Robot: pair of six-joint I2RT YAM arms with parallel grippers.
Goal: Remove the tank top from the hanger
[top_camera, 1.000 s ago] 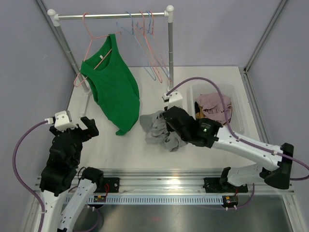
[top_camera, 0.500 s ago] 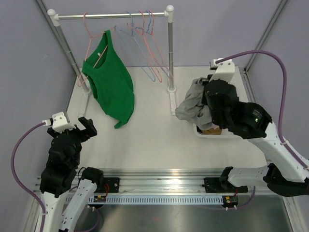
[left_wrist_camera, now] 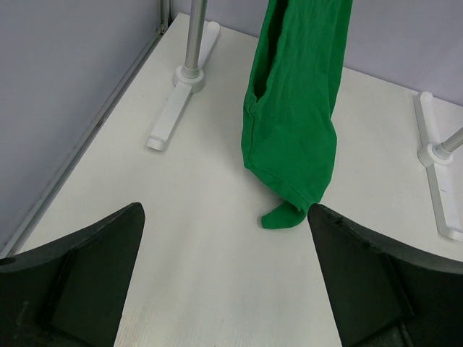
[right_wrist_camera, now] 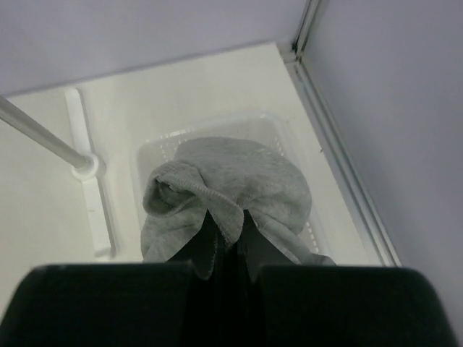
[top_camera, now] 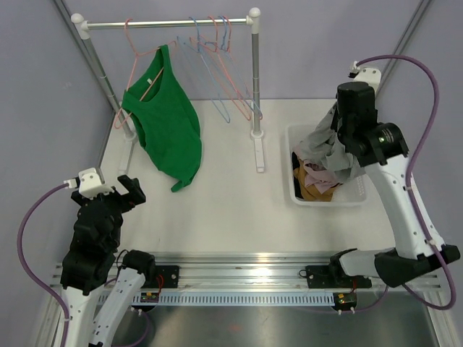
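R tool (right_wrist_camera: 226,242) pinches grey garment (right_wrist_camera: 242,181) over bin (top_camera: 292,189); L tool (left_wrist_camera: 226,217) spread wide, empty.

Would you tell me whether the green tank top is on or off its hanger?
On: the top hangs from a pink hanger on the rail, its lowest tip resting on the table.

Green tank top (top_camera: 170,130) hangs on hanger (top_camera: 134,52); right end effector (top_camera: 336,136) seemingly holds grey cloth (top_camera: 320,150).
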